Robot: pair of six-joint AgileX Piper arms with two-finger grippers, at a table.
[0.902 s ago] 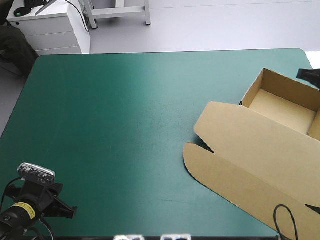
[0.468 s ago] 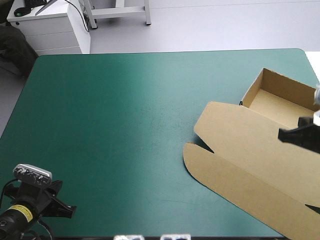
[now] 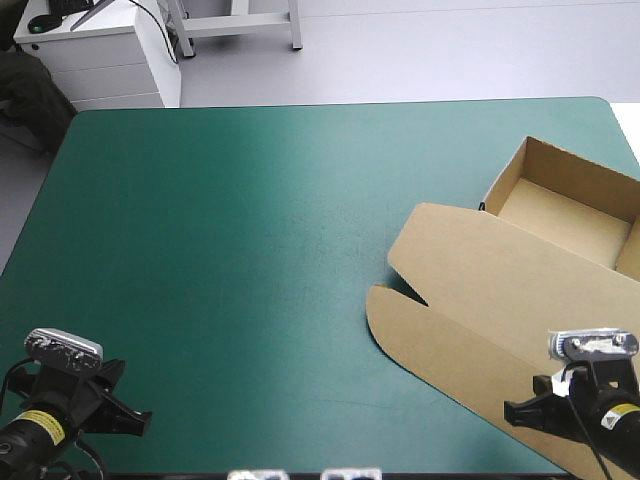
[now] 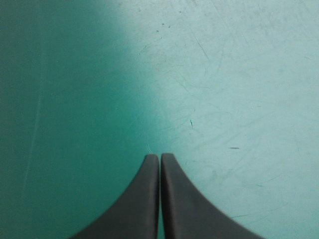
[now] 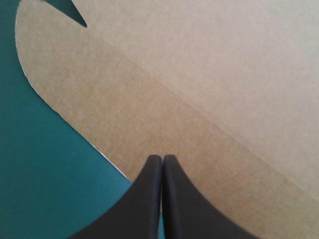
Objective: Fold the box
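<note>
We see the brown box (image 3: 520,290) as an open tray with walls raised. Its lid lies flat on the teal-green surface (image 3: 230,250), at the right side.

Two black arms, each ending in a black claw.

At the lower left of the high view the left claw (image 3: 140,424) is seen on an angular black body marked with a yellow label (image 3: 42,424) bearing dark print. At the lower right the right claw (image 3: 515,410) is built alike, with a second yellow label (image 3: 622,414). In the wrist views its broad black fingers (image 5: 144,199) are shown as straight tapering wedges.
</note>
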